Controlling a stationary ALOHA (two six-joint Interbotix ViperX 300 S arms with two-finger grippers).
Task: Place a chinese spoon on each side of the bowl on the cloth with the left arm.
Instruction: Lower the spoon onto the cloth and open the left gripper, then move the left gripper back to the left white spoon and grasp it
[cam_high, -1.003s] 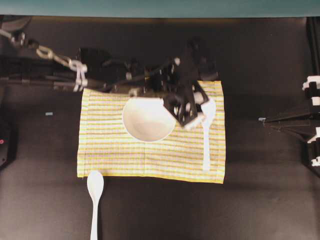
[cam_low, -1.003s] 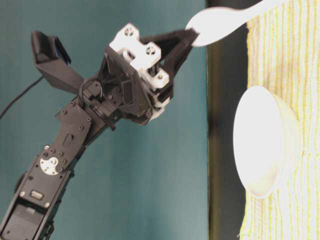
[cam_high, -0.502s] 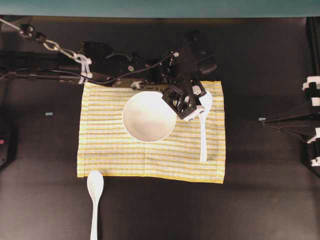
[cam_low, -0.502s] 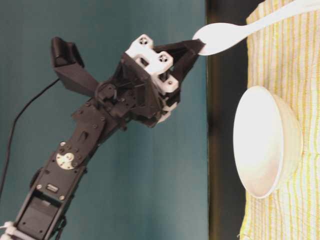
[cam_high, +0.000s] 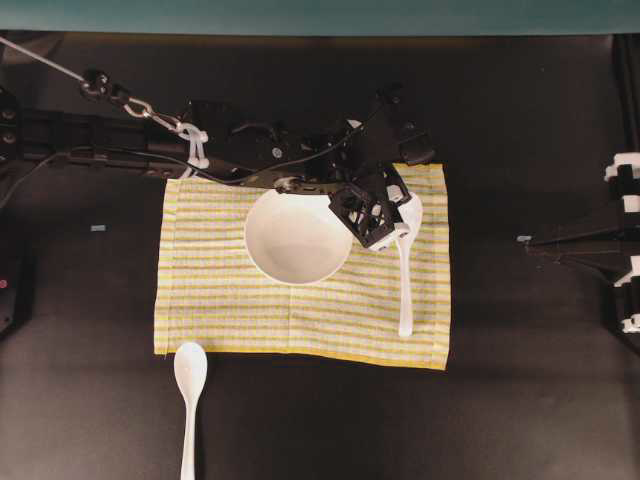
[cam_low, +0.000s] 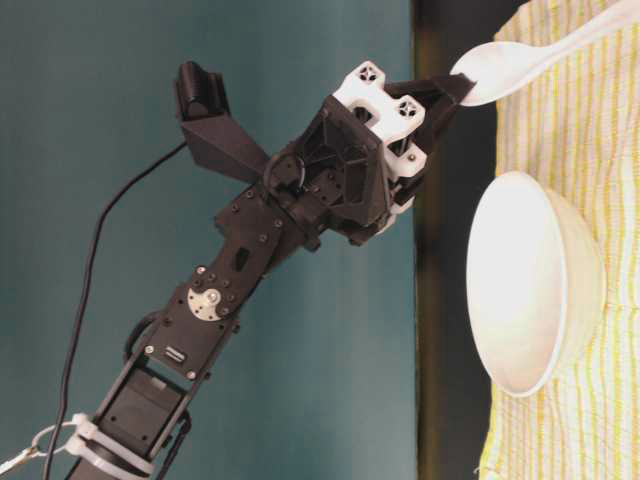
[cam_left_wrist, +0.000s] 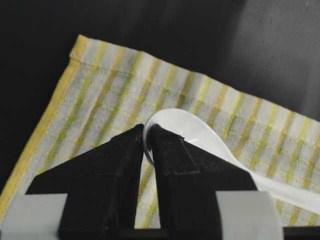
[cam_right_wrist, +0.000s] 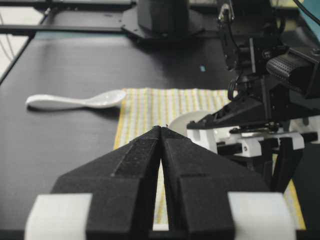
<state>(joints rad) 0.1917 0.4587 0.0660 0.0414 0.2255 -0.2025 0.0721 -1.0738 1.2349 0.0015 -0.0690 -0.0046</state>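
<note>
The left end effector (cam_high: 397, 222) pinches the rim of a spoon (cam_high: 405, 270) by its scoop. The handle points away toward the cloth's (cam_high: 220, 300) near edge, just right of the bowl (cam_high: 297, 240). A second spoon (cam_high: 188, 400) waits on the worktop (cam_high: 520, 400), past the cloth's near left corner.

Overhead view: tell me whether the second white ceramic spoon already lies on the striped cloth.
No, the second white ceramic spoon lies on the black table, off the yellow-striped cloth.
</note>
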